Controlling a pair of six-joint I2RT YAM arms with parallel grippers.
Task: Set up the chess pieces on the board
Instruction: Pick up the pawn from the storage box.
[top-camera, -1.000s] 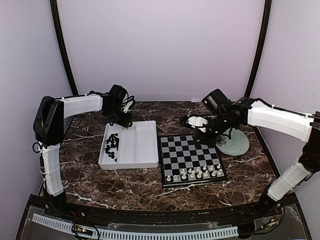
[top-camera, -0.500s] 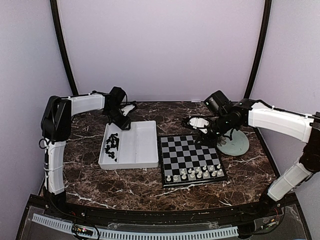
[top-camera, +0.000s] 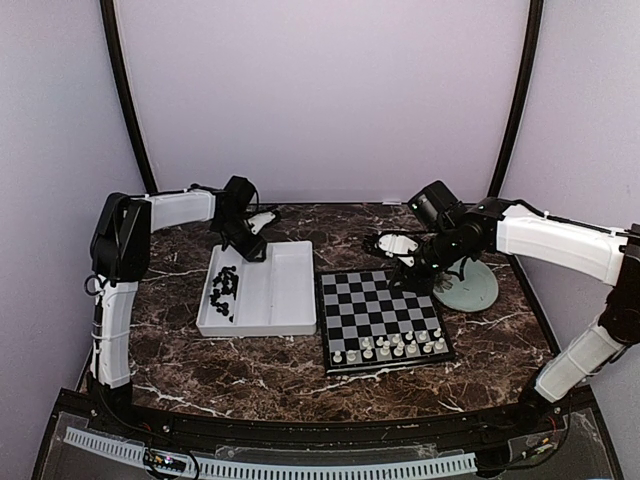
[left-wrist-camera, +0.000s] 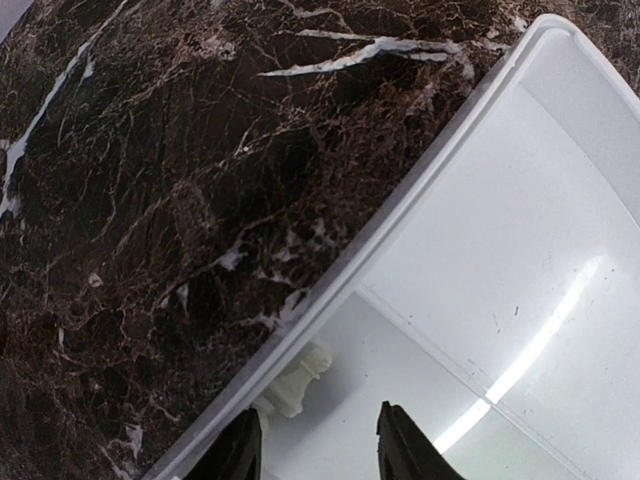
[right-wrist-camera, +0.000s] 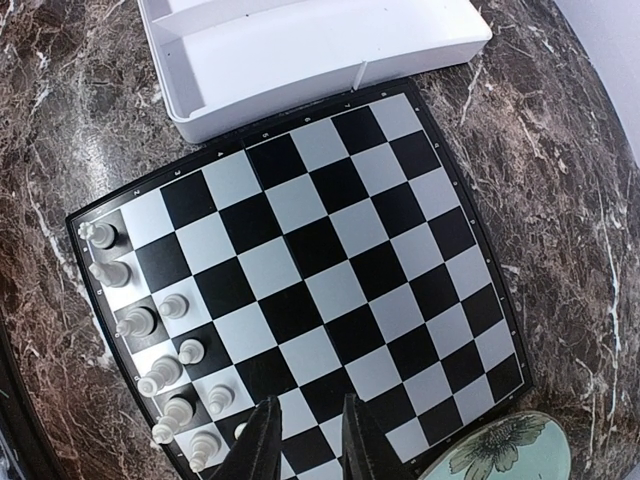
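The board (top-camera: 375, 300) lies at table centre, with white chess pieces (top-camera: 388, 347) standing in its two near rows. Black chess pieces (top-camera: 222, 288) lie heaped in the left part of the white tray (top-camera: 290, 295). My left gripper (top-camera: 252, 240) is open over the middle of the tray's far edge. In the left wrist view its jaws (left-wrist-camera: 318, 452) stand apart around two white pieces (left-wrist-camera: 297, 379) lying against the tray wall (left-wrist-camera: 440, 190). My right gripper (top-camera: 407, 277) hovers over the board's far right part. In the right wrist view it (right-wrist-camera: 308, 445) is slightly open and empty above the board (right-wrist-camera: 330, 250), with the white pieces (right-wrist-camera: 150, 330) at the left.
A pale green round plate (top-camera: 470, 288) sits right of the board, and its flowered rim shows in the right wrist view (right-wrist-camera: 500, 455). The tray's right wall also shows there (right-wrist-camera: 300, 80). Dark marble table (top-camera: 270, 365) lies all around.
My left gripper has moved down a little, toward the tray's far edge. The right arm has barely moved.
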